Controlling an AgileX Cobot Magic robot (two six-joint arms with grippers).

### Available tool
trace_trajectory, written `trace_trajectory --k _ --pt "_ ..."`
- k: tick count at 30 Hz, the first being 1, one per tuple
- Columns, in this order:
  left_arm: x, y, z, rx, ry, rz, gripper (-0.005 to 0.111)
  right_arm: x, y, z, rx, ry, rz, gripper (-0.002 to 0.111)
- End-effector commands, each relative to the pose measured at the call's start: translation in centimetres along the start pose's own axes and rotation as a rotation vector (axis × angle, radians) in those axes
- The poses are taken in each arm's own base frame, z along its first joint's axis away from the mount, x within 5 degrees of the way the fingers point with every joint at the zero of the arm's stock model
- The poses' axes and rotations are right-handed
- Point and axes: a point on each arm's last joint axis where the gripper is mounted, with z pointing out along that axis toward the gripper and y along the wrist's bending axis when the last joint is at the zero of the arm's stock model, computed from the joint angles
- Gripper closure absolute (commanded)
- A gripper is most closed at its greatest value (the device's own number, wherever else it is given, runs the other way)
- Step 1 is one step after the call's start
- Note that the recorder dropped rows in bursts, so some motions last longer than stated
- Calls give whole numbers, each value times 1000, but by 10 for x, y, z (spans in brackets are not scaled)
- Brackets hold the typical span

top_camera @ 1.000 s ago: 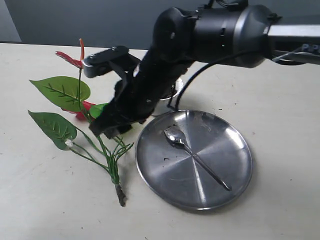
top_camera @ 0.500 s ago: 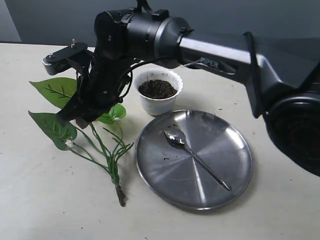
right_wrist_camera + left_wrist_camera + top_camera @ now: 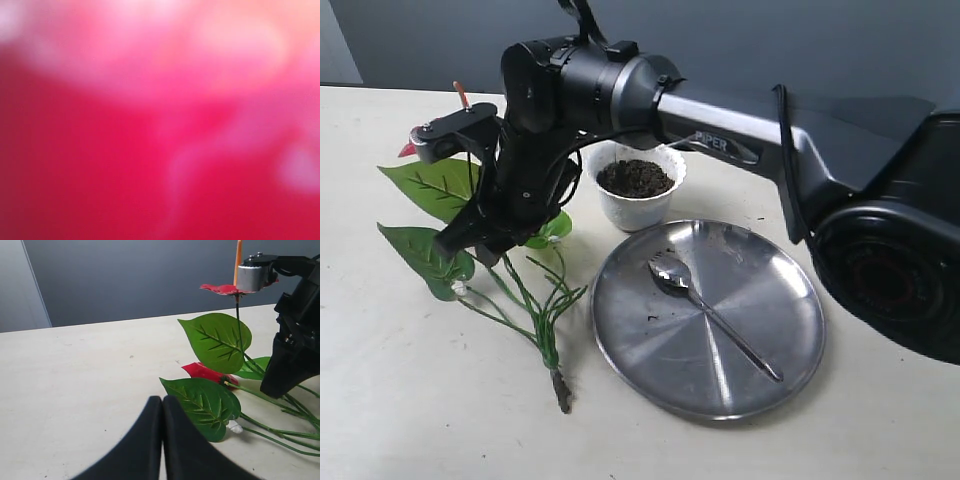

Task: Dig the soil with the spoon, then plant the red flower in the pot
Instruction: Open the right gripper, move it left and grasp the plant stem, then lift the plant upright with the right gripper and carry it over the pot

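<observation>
The red flower lies on the table at the left, its dark stub pointing toward the front edge. My right gripper reaches across and sits low among the stems and leaves; its jaws are hidden. The right wrist view is filled with blurred red. In the left wrist view the flower's leaves and red blooms lie ahead of my left gripper, which is shut and empty, with the right gripper beside the stems. The white pot holds dark soil. The spoon lies in the steel plate.
A large round steel plate sits right of the flower and in front of the pot, with soil crumbs on it. The right arm's black body spans the table above the pot. A grey wall stands behind.
The right arm has swung left across the table and come down over the flower. A red bloom now shows at the wrist's left side. Pot, plate and spoon have not moved.
</observation>
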Motion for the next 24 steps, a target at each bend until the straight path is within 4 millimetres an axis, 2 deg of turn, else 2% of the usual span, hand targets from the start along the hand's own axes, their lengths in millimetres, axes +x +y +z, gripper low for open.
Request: trace_trajectory --k 1,4,5,7,9,10,12,13,14,15,19,21,24 --pt "-2 0 0 6 -17 -5 106 2 -5 16 16 18 -3 66" --pt "-2 0 0 6 -17 -5 106 5 -7 25 15 36 0 70" --pt "-2 0 0 6 -17 -5 106 5 -7 26 15 38 1 75" --pt "-2 0 0 6 -17 -5 106 5 -7 26 15 38 1 88" --pt "-2 0 0 6 -17 -5 106 5 -6 26 10 35 3 108" --pt "-2 0 0 6 -17 -5 106 4 -6 23 10 28 3 108" --pt "-2 0 0 6 -17 -5 106 -13 -2 -3 15 -80 -7 108" --pt "-2 0 0 6 -17 -5 106 -28 1 -28 18 -229 -2 108" --pt "-2 0 0 6 -17 -5 106 -35 3 -42 31 -314 -5 108" --pt "-2 0 0 6 -17 -5 106 -46 5 -65 49 -441 -11 108" --pt "-2 0 0 6 -17 -5 106 -68 1 -125 142 -798 -35 108" --pt "-2 0 0 6 -17 -5 106 -68 -21 -145 173 -858 23 108" --pt "-2 0 0 6 -17 -5 106 -56 -66 -160 236 -822 89 108"
